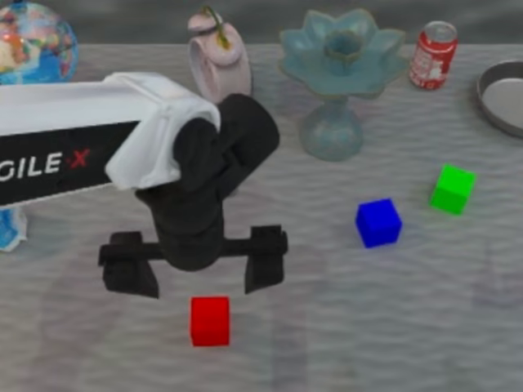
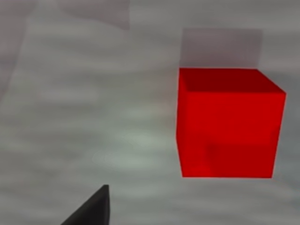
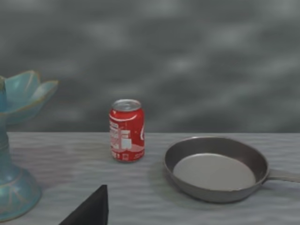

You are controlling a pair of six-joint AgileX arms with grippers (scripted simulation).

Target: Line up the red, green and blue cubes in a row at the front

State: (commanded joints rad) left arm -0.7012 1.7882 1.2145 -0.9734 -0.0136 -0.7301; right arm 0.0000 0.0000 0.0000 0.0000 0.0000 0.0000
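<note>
Red cube (image 1: 210, 320) sits on the desk (image 1: 368, 327) at the front, just ahead of the left tool (image 1: 196, 273) — fingers spread apart, empty, hovering slightly behind it. Blue cube (image 1: 378, 222) and green cube (image 1: 453, 189) lie well right — nearer the unseen right arm.

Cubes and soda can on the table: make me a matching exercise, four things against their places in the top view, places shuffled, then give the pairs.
Things:
1. red cube
2. blue cube
3. green cube
4. soda can

Places:
A. at the back, right of the blue pedestal dish
B. farthest right of the three cubes
C. at the front, just below the open left gripper
D. between the other two cubes

Pairs: 1-C, 2-D, 3-B, 4-A
</note>
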